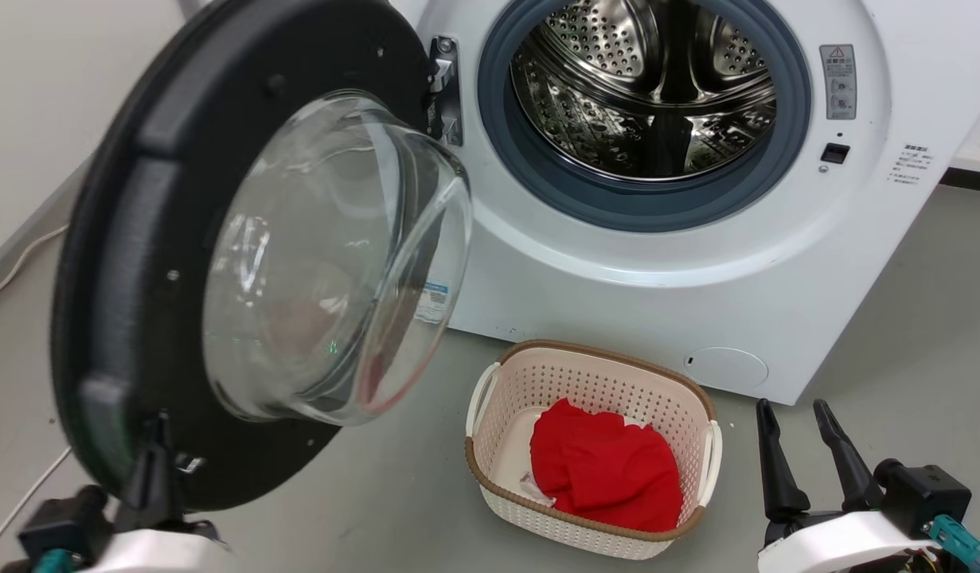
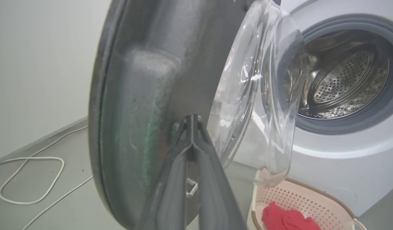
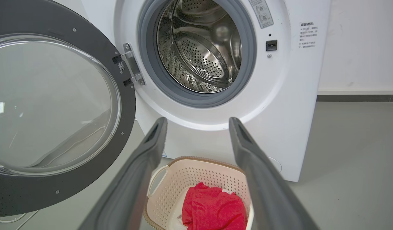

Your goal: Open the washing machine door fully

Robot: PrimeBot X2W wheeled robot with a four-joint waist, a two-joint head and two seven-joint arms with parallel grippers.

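Firstly, head view. Item: washing machine door [image 1: 131, 263], left half of the frame, swung well out from the white cabinet [image 1: 696, 302] on its metal hinge [image 1: 444, 87] at top centre. Its black inner rim faces you, and the clear glass bowl [image 1: 330, 255] bulges out to the right. Left gripper [image 1: 161, 430], lower left: jaws drawn together, tip against the door's lower rim. Right gripper [image 1: 794, 410], lower right: jaws apart, holding nothing, well apart from the door. Basket [image 1: 601, 350] with red cloth [image 1: 605, 465], bottom centre, on the floor [image 1: 426, 493] below the opening. Next, left wrist view. The two fingers [image 2: 212, 179] meet at a point at frame centre, set on the matt black face just beside the bowl's edge; you cannot tell whether they pinch anything or merely press. Cable [image 2: 30, 179] loops at lower left. Last, right wrist view. Door at left, hinge upper centre-left; that arm's own jaws are spread wide above the basket. Handling, as judged: expect a rigid, fairly heavy disc that turns only about the hinge. Treat the glass as slick, rounded and breakable, so take no hold there. Take or push the black rim on the side far from the hinge, where leverage is best, and follow the arc, not a straight line.
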